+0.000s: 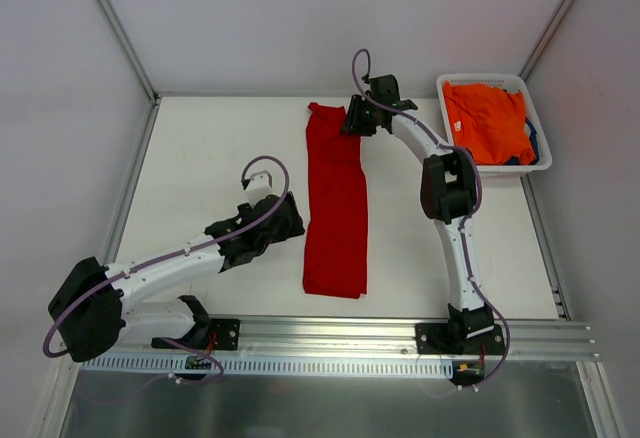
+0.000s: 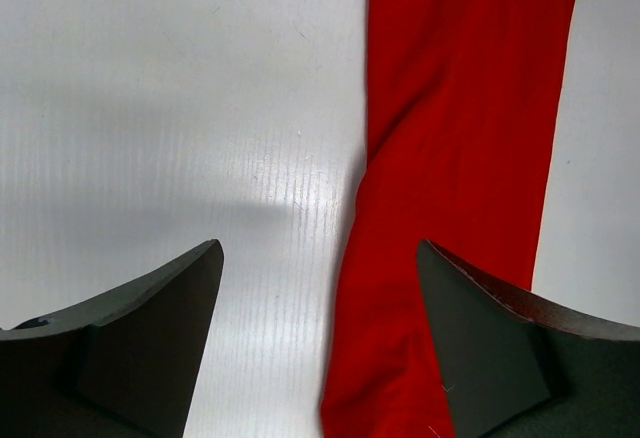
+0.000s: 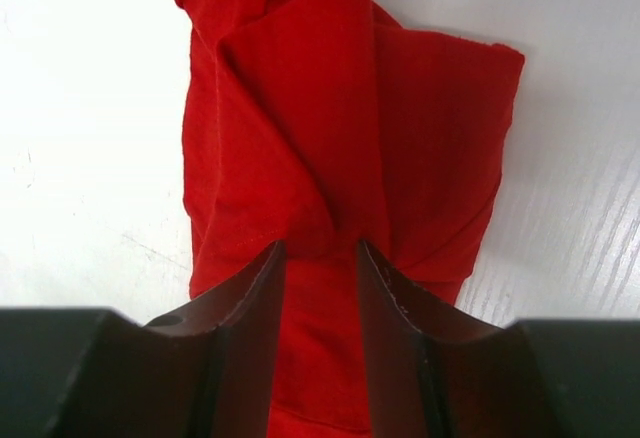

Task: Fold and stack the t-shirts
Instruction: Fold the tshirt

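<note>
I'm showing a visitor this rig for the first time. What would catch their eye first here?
The red t-shirt, folded into a long strip down the middle of the white table. Then the right tool part open over a bunched fold at its far end, and the orange t-shirt heaped in the basket at the far right corner.

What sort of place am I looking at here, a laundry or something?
Probably a robot test lab, not a laundry: two robot arms bolted to a metal rail, a white table walled by blank panels, one red t-shirt laid out.
</note>
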